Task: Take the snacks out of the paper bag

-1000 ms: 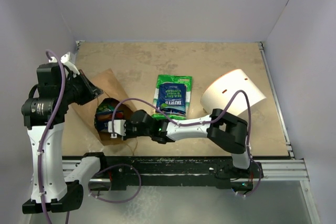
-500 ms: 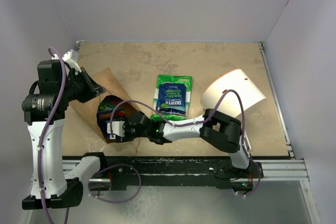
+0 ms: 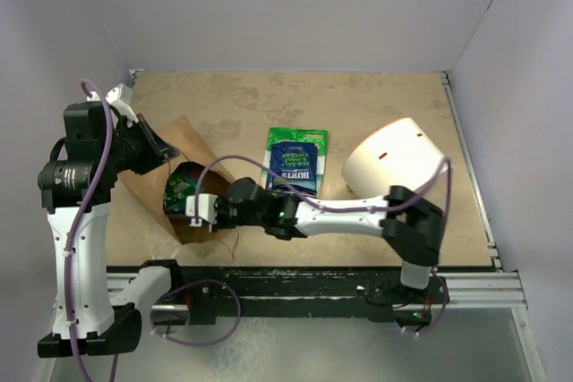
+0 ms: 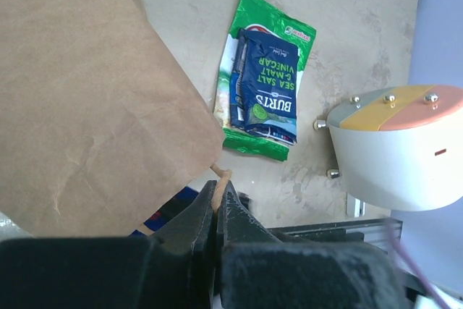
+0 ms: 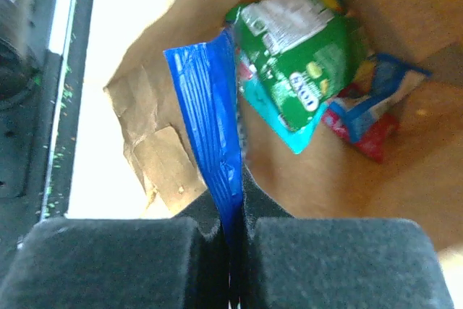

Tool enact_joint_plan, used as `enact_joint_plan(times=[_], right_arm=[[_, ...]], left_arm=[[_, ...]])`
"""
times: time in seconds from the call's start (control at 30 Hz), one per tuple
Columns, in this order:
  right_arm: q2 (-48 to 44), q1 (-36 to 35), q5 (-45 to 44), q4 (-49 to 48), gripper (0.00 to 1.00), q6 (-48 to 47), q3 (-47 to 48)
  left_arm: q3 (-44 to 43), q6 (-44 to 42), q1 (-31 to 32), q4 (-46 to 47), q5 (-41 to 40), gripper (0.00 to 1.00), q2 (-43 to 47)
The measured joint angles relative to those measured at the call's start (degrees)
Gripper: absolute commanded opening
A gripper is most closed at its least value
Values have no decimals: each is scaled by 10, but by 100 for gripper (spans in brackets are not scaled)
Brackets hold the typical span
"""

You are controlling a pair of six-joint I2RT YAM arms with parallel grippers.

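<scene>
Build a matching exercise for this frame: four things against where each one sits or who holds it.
1. bright blue glossy packet
2. dark blue Burts packet
3. white cylindrical container
4. brown kraft paper bag

A. gripped by the left fingers
B. clamped edge-on in the right fingers
C. lying on a green packet
D. alone at the right side of the table

Pairs: 1-B, 2-C, 3-D, 4-A

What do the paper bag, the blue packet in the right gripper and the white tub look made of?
The paper bag looks like matte brown kraft paper, creased along folds. The blue packet seems thin plastic or foil film: glossy, with streaked highlights. The white tub is probably rigid plastic, smooth and semi-matte, with small metal-looking studs.
</scene>
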State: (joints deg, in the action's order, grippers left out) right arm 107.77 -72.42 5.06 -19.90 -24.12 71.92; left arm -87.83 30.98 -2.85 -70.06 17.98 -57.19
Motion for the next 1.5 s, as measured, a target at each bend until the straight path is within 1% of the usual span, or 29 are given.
enact_joint_plan(times=[0.13,0.17,0.2,0.27,0.43,0.5,0.6,0.73,0.8,0.9,1.0,1.1,1.2,1.33,1.5], right_arm=[[-112,0,2,30,0,18,-30],[-157,0,5,39,0,26,-47],[-169,0,5,42,0,28,-52],[-226,0,5,53,0,37,-79],[-344,0,-12,119,0,46,-147],[-380,0,-34,156,0,49,-167],[-420,0,-94,207,0,43,-184],[-453,10,-186,227,0,-10,-213],[-456,35,-206,234,0,-37,-217],[-455,117,-206,232,0,-76,-217],[-438,183,-209,213,0,-115,-215],[-383,235,-204,186,0,-153,-201],[-299,281,-193,164,0,-181,-173],[-204,308,-191,160,0,-212,-121],[-138,307,-191,170,0,-228,-60]], left_arm=[[6,1,0,9,-9,0,5],[7,1,0,11,-11,0,6],[9,2,0,14,-13,0,7],[16,4,0,24,-18,0,11],[37,9,0,35,-25,0,23],[36,9,0,35,-24,0,22],[34,4,0,30,-24,0,16],[42,5,0,32,-28,0,26],[45,5,0,31,-24,0,35],[44,4,0,28,-21,0,39],[43,0,0,19,-21,0,38],[43,-1,0,14,-16,0,38],[42,-1,0,14,-10,0,33],[41,0,0,14,-1,0,31],[39,0,0,11,3,0,34]])
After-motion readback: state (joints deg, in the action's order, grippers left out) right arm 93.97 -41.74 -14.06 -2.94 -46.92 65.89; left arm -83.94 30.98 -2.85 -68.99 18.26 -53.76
